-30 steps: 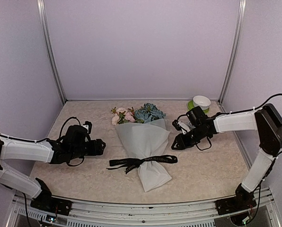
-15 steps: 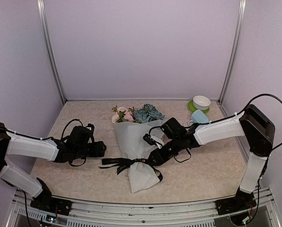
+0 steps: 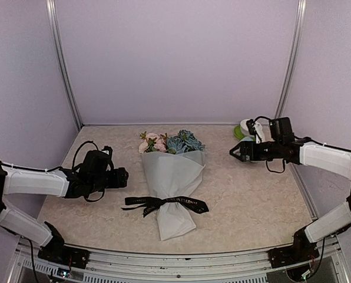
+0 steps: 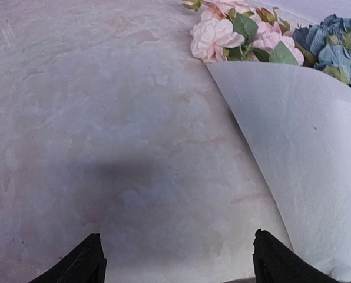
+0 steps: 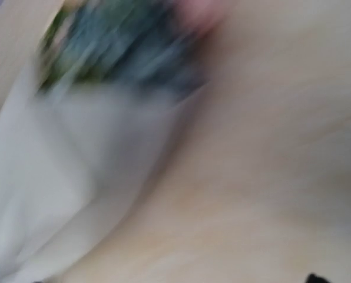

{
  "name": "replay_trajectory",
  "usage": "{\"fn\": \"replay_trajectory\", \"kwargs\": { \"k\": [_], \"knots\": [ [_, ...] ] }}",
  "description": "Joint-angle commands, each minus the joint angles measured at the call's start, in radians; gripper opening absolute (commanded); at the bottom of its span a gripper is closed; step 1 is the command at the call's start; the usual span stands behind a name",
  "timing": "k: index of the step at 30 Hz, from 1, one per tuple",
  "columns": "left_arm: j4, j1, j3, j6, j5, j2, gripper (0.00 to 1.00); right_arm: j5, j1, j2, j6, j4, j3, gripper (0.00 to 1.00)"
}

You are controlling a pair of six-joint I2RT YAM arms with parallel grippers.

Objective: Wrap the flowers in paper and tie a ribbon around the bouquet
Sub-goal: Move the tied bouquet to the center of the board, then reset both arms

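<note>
Overhead, beige marbled table [image 3: 252,200] within lilac walls [image 3: 175,59]; left gripper [image 4: 175,262] spread wide, right gripper [image 3: 235,152] also wide open.

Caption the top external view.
Pink and blue flowers wrapped in frosted white paper, tied with black satin ribbon, lying on beige table.

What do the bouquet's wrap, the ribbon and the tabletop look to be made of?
Paper wrap: thin frosted white paper or nonwoven, matte, with a soft curled edge and no hard creases.
Ribbon: black satin-like fabric with a faint sheen and pale printed lettering.
Tabletop: marble look, beige veining, low gloss. Stone or printed laminate, can't tell.
</note>
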Motion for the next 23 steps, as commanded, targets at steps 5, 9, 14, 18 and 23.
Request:
{"fn": "replay_trajectory", "kwargs": {
  "k": [5, 9, 14, 18, 23],
  "knots": [
    [0.019, 0.106, 0.059, 0.057, -0.247, -0.041, 0.88, 0.272, -0.329, -0.281, -0.025, 0.124, -0.155, 1.0],
    [0.102, 0.164, 0.021, 0.103, -0.42, -0.076, 0.98, 0.509, -0.349, -0.372, 0.019, 0.271, -0.293, 1.0],
    [0.263, 0.235, -0.05, 0.195, -0.468, -0.111, 0.99, 0.669, -0.349, -0.384, 0.0, 0.435, -0.409, 1.0],
    [0.331, 0.275, -0.082, 0.237, -0.453, -0.132, 0.99, 0.696, -0.349, -0.36, -0.017, 0.464, -0.426, 1.0],
    [0.431, 0.307, -0.14, 0.307, -0.467, -0.161, 0.99, 0.692, -0.35, -0.358, -0.028, 0.499, -0.449, 1.0]
  ]
}}
